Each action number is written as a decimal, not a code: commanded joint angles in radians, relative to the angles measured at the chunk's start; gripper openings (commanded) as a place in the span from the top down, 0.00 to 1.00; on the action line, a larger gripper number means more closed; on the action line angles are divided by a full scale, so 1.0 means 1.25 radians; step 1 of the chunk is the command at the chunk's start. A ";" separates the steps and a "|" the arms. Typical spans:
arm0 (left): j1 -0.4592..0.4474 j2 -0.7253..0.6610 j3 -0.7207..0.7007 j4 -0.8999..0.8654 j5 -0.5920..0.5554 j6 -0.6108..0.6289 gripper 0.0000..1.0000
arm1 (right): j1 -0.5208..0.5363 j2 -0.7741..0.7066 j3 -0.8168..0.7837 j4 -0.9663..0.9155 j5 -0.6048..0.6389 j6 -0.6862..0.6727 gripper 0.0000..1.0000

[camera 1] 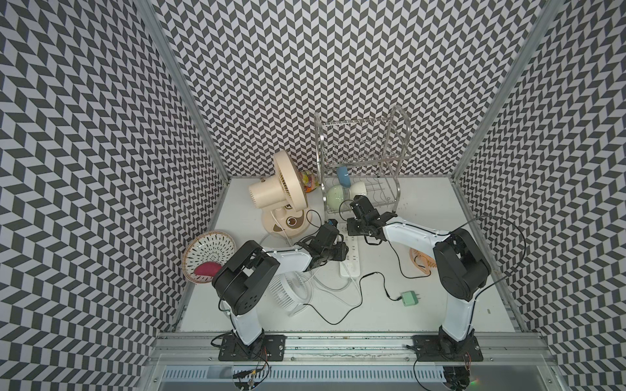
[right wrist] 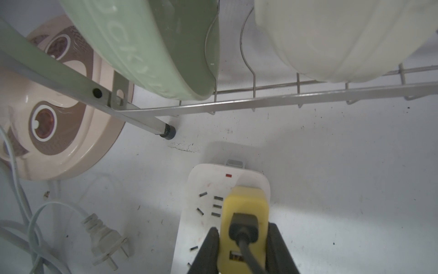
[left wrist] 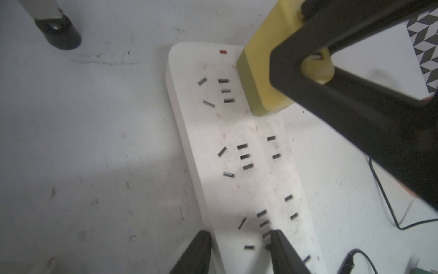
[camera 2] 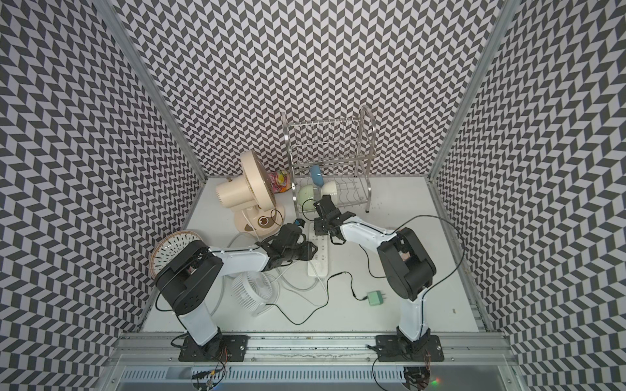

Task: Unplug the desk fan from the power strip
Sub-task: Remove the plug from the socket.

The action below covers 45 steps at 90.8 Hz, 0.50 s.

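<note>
- Top views both show the two-tier dish rack (camera 1: 359, 142) at 12 o'clock on the table. Its lower tier holds a green bowl (camera 1: 335, 198), a cream bowl (camera 1: 357, 188) and a blue cup (camera 1: 343, 176). The upper tier looks bare.
- At 11 o'clock stands the beige desk fan (camera 1: 277, 189), and at 7 a small white fan (camera 1: 289, 287).
- At 9 o'clock the woven basket (camera 1: 210, 250) holds one pink item (camera 1: 206, 269).
- Near the centre the power strip (left wrist: 237, 132) lies flat, running from 12 to 6.
- Over it the left gripper (left wrist: 239, 233) is released, jaws apart. One fingertip rests on the strip's top face and the other sits just off its edge.
- At the strip's 12 o'clock end the right gripper (right wrist: 243, 230) is clenched on the seated yellow adapter plug (right wrist: 244, 204).
- I judge the pull goes best straight up off the face, without rocking, while the left arm pins the strip so it cannot lift. The rack's foot and bowls are near, so the rise should be short.
- I cannot trace which fan the plug's black cable (right wrist: 246, 249) feeds.
</note>
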 commanded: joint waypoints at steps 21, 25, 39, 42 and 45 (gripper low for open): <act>-0.009 0.064 -0.006 -0.053 -0.077 0.010 0.57 | 0.028 -0.018 0.010 0.054 0.007 -0.039 0.82; -0.009 0.074 -0.006 -0.052 -0.076 0.008 0.56 | 0.038 -0.021 0.007 0.069 -0.012 -0.047 0.81; -0.009 0.092 0.007 -0.089 -0.100 -0.005 0.56 | 0.025 -0.079 -0.082 0.198 -0.156 -0.051 0.78; -0.009 0.097 0.014 -0.109 -0.117 -0.007 0.56 | 0.020 -0.089 -0.094 0.212 -0.146 -0.046 0.77; -0.009 0.103 0.018 -0.126 -0.125 -0.009 0.55 | 0.015 -0.093 -0.094 0.203 -0.114 -0.040 0.78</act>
